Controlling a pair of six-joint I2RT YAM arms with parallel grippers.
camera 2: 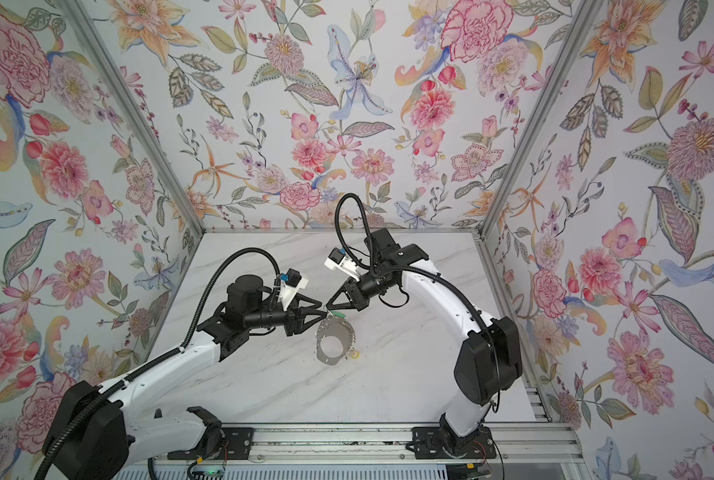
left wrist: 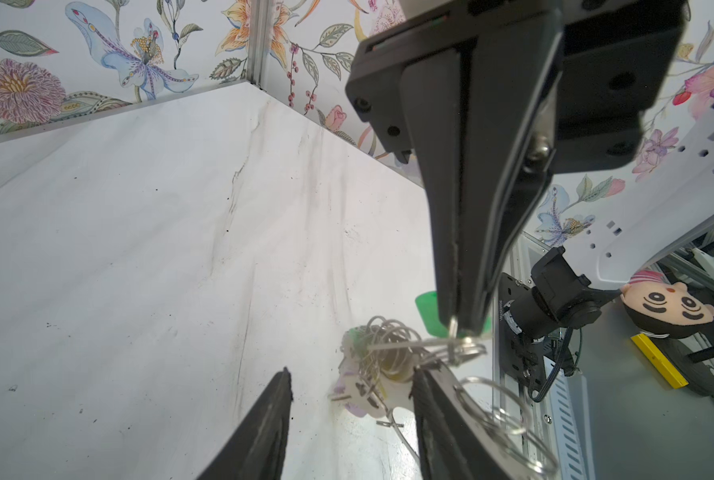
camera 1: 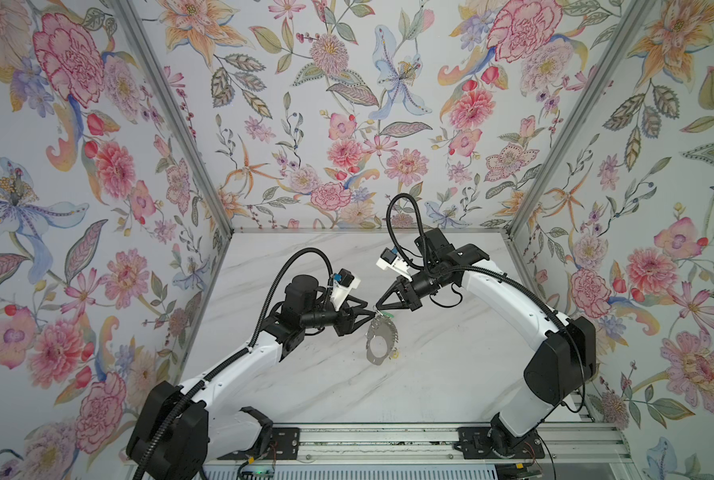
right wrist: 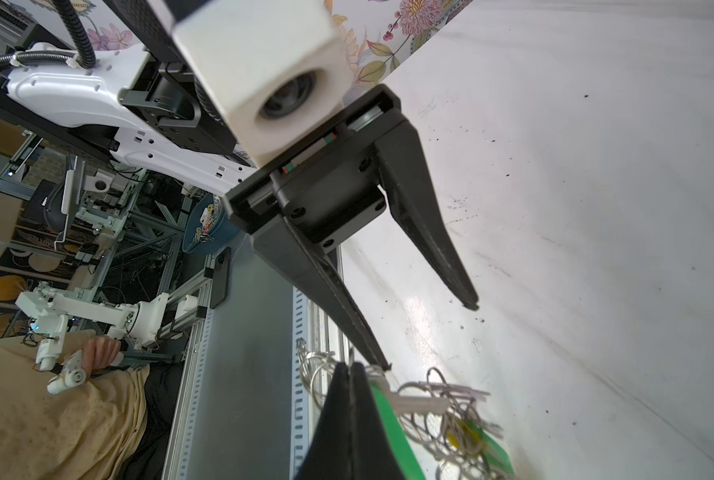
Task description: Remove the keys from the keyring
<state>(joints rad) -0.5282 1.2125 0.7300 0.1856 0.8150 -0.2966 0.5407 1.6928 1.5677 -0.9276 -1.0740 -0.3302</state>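
The keyring (camera 1: 382, 331) (camera 2: 337, 331), a grey crescent plate edged with wire rings, hangs tilted above the marble table. My right gripper (camera 1: 378, 308) (camera 2: 328, 308) (right wrist: 349, 366) is shut on a wire ring (left wrist: 459, 336) at its upper edge. A green-tagged key (right wrist: 388, 409) (left wrist: 428, 309) lies against that gripper's tip. More keys (right wrist: 463, 419), tagged green and yellow, tangle among the rings. My left gripper (camera 1: 371, 314) (camera 2: 322, 314) (left wrist: 351, 376) (right wrist: 428, 334) is open at the keyring's top. The plate (left wrist: 467, 403) lies along the outside of one of its fingers (left wrist: 423, 399).
Floral walls close in the marble table (camera 1: 450, 374) on three sides. An aluminium rail (camera 1: 388, 436) with both arm bases runs along the front. A plush doll (left wrist: 671, 307) and a yellow block (left wrist: 658, 361) lie outside the cell.
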